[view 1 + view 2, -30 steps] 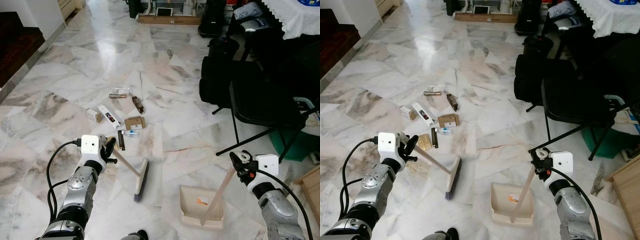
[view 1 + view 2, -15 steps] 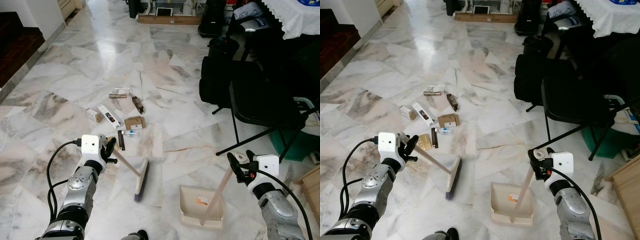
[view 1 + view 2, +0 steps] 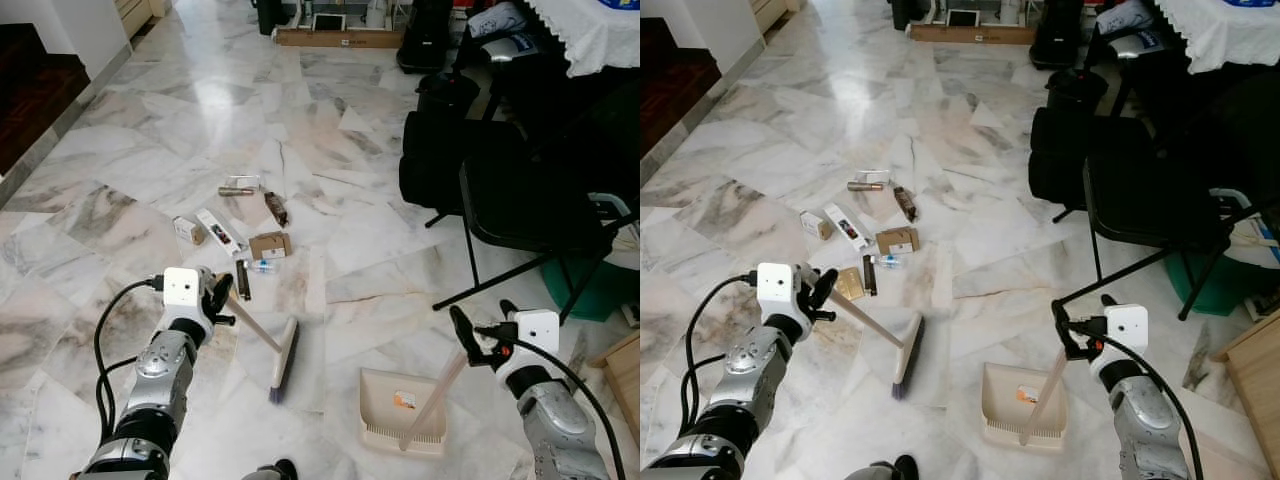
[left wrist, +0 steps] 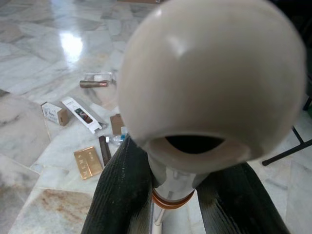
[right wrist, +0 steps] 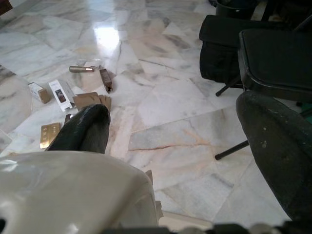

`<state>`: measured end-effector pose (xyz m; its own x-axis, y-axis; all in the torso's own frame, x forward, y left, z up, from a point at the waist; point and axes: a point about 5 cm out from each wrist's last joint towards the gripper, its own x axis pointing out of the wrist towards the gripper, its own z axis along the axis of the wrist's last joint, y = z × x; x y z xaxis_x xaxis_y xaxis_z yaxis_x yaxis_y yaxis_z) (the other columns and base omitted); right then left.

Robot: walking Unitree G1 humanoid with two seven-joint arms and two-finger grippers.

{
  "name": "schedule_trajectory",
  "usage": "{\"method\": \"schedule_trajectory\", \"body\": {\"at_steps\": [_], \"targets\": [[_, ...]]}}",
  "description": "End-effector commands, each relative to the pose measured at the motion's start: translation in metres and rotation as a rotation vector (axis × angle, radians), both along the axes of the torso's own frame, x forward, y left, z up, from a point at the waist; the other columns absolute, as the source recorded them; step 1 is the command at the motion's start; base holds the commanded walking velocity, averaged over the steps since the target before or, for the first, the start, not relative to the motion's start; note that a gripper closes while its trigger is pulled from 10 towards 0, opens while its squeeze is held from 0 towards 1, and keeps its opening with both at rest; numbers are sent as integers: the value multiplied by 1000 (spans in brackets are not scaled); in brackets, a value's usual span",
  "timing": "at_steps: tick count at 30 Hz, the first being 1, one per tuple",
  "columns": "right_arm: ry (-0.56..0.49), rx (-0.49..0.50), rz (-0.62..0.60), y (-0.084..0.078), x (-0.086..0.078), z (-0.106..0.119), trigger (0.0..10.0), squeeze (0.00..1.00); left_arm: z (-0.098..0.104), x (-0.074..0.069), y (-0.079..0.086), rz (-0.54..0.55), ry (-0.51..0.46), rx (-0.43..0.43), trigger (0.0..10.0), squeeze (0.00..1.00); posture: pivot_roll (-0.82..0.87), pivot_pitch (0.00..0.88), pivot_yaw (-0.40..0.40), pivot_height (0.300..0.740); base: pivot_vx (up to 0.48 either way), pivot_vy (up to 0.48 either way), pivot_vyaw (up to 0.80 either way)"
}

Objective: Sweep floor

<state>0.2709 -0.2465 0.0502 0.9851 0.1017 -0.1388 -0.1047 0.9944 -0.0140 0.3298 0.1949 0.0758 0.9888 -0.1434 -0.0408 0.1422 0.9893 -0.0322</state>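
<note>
Broom (image 3: 281, 362): head on the marble floor (image 3: 330, 130), handle clenched by the left tool (image 3: 214, 298). Dustpan (image 3: 400, 412) at 1 o'clock; its handle has been released, right tool (image 3: 470, 338) now spread. Litter (image 3: 268, 245) at 12 o'clock, unswept. Small labels possibly unreadable.

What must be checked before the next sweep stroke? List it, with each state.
1. Left gripper clamped on the broom handle: ok.
2. Right gripper holding the dustpan handle: not ok, fingers spread.
3. Dustpan flat on the floor: ok.
4. Broom head behind the litter: not ok, the litter lies beyond it.
5. Chair legs apart from the dustpan: ok.
</note>
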Motion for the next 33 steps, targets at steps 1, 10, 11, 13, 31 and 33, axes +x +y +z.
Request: {"method": "schedule_trajectory", "body": {"at_steps": [1,10,11,13,31,33], "targets": [[-7,-3,6,1,-1,1,10000,980,5,3,-1,-11,-18,13,10000,0,59,126,58,740,0,0,0],[-18,-19,19,3,-3,3,10000,0,4,2,-1,-11,-16,12,10000,0,56,126,54,740,0,0,0],[-20,-23,19,3,-3,4,10000,0,4,2,-1,-11,-16,12,10000,0,56,126,54,740,0,0,0],[-26,-26,13,3,-3,5,10000,0,4,2,-1,-10,-16,12,10000,0,56,126,54,740,0,0,0],[-25,-16,-14,17,-31,2,10000,0,2,1,-3,-15,-12,9,10000,0,46,115,50,740,0,0,0],[-16,-20,-27,14,-31,2,10000,0,2,1,-4,-17,-10,8,10000,0,47,113,50,740,0,0,0]]}}
